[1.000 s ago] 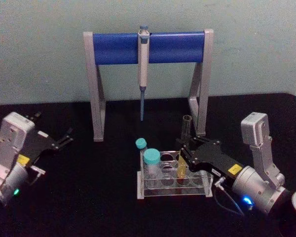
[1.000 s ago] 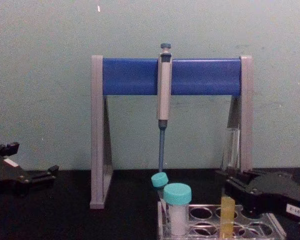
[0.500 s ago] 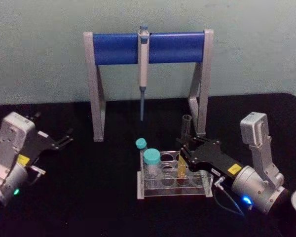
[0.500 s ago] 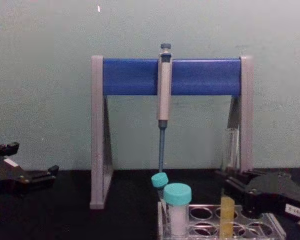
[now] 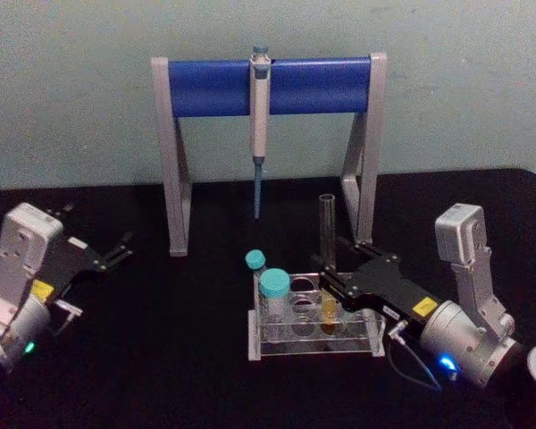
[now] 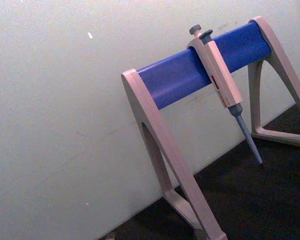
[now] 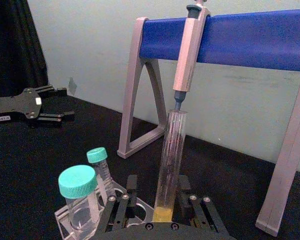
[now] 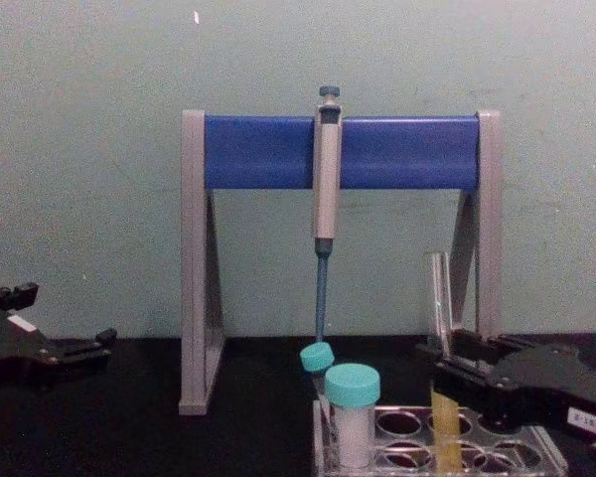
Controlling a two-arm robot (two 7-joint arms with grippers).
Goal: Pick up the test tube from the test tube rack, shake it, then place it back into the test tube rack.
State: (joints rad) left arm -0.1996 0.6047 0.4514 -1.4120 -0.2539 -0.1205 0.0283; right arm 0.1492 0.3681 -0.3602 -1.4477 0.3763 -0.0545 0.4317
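Right gripper [image 5: 332,284], black, reaches in from right over low translucent grey plastic test tube rack [image 5: 313,344] at table centre; fingers opening around tall slim clear glass test tube [image 5: 326,234] with yellow liquid at bottom. Tube near upright, yellow end down in right part of rack, open top above gripper. Two teal-capped white tubes [image 5: 273,295] stand at rack's left end. Grey-and-blue pipette stand [image 5: 268,85] behind rack, grey pipette [image 5: 259,107] hanging from bar. Left gripper [image 5: 116,251] parked far left over black table [image 5: 179,375], fingers wide apart, holding nothing.
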